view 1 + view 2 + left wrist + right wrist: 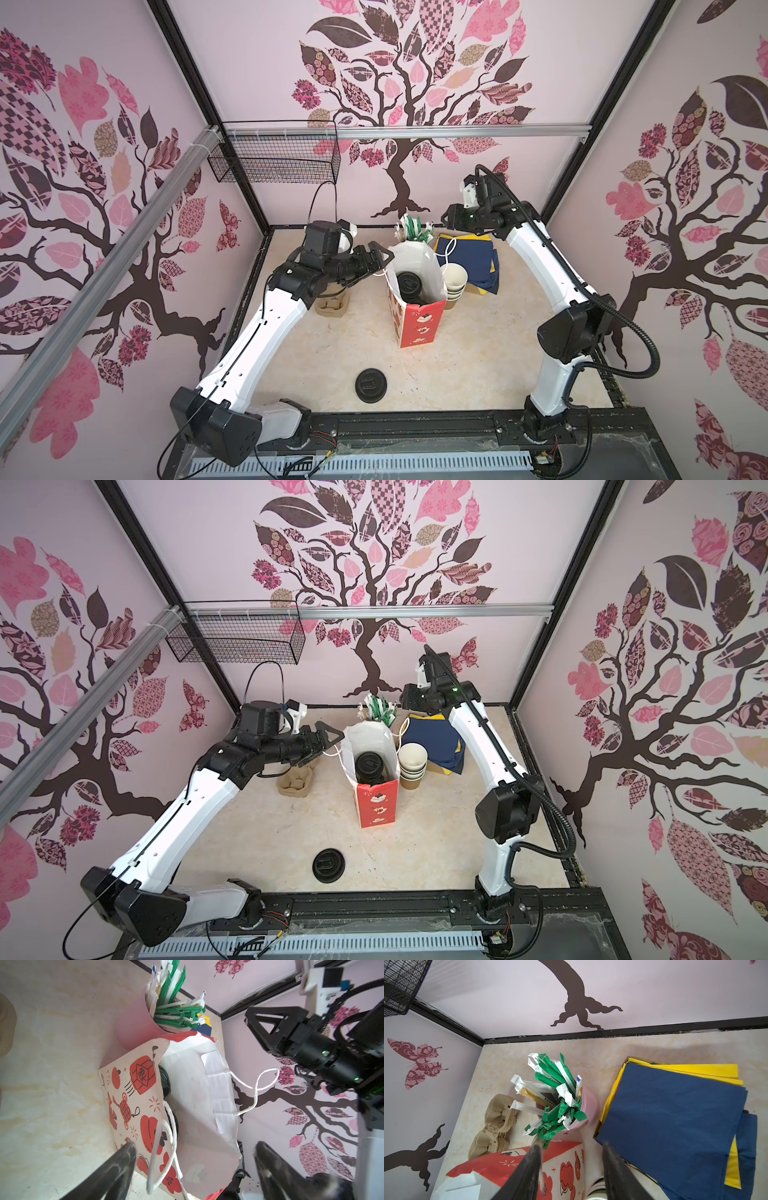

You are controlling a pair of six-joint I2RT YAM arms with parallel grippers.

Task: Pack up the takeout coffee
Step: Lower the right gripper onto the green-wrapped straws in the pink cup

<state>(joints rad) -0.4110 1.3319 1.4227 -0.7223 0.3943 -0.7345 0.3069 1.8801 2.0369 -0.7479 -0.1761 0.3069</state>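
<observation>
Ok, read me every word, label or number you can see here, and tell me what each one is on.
No text reads clearly.
Paper bag: one Chinese-style character on a red lantern drawing, turned sideways, not legible.
Sachets: small print on a brown one, too blurred to read.
Loose black lid: a raised mark in its middle, too small to read.

Far cup and near cup stand upright in the bag, black lids on. The bag wall partly hides the near cup.
</observation>
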